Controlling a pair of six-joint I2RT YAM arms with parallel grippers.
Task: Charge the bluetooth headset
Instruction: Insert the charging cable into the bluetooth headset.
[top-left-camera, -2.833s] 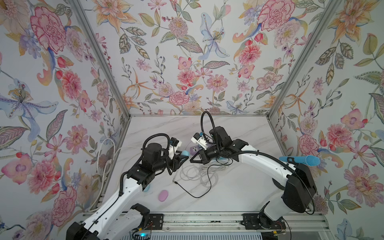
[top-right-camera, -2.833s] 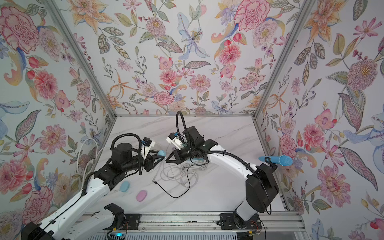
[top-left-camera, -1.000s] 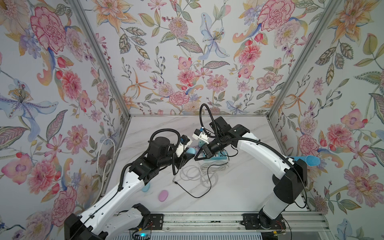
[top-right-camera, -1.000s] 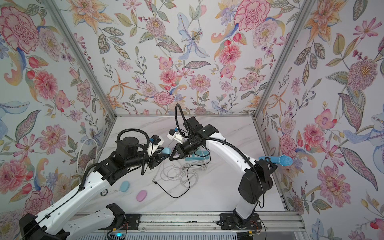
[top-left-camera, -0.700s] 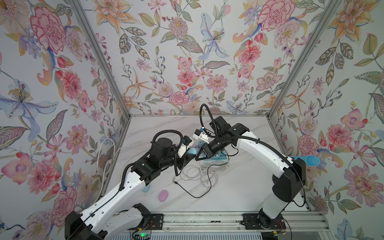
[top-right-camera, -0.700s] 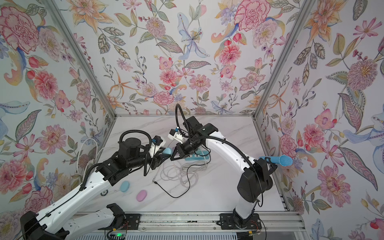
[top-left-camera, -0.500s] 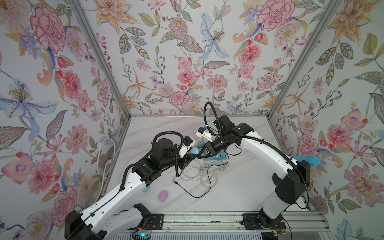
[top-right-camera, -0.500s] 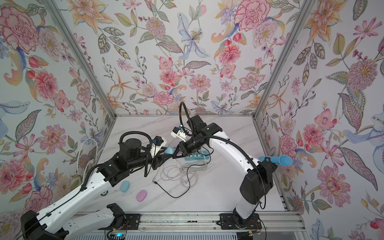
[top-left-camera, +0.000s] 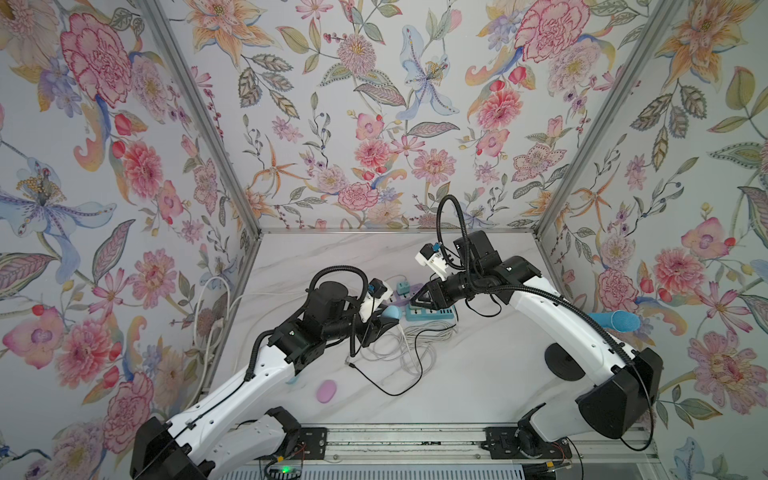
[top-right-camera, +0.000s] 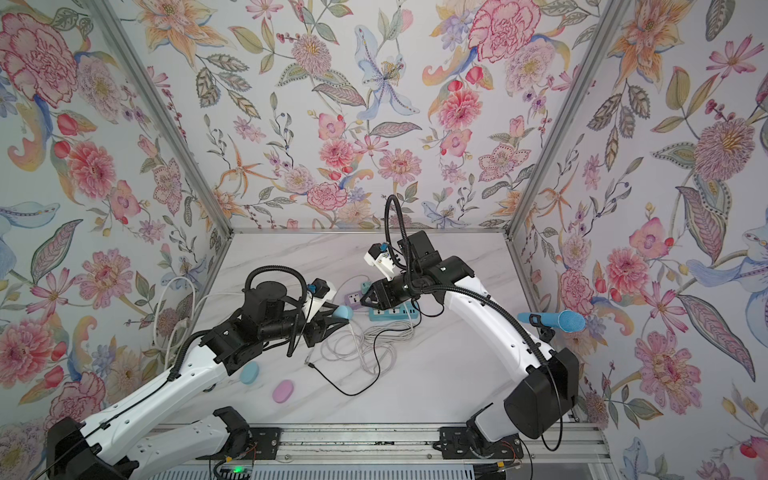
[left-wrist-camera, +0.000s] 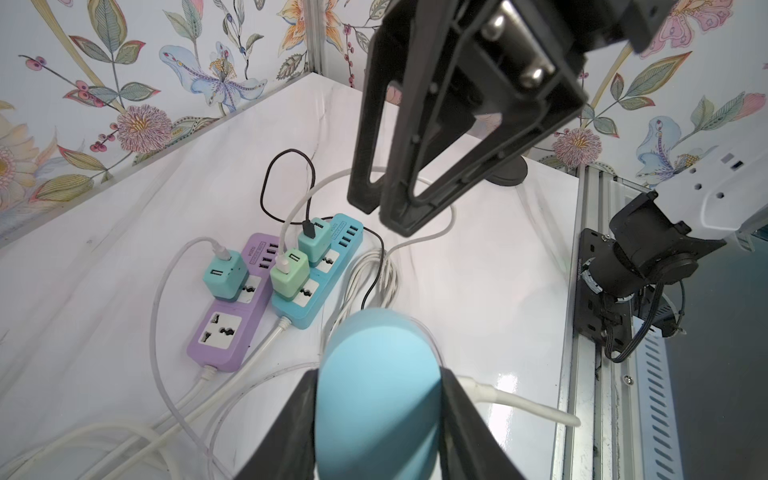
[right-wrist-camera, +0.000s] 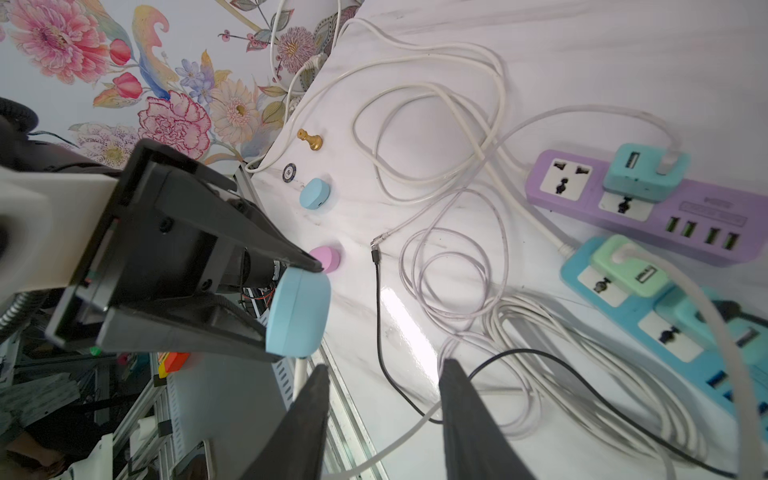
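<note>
Held: blue headset case clamped in left gripper, mid-frame in both top views. Facing it, right gripper stands spread, empty. Trailing white cable looks plugged into case. Withdraw right arm straight, avoid snagging cable; lower case gently.

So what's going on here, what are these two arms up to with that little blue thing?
The left gripper holds a small blue earbud case up above the table. A white cable seems to run into the case, though the joint itself is hidden. The right gripper hangs open and empty right beside it, over a tangle of cables. The blue power strip lies on the table nearby.
</note>
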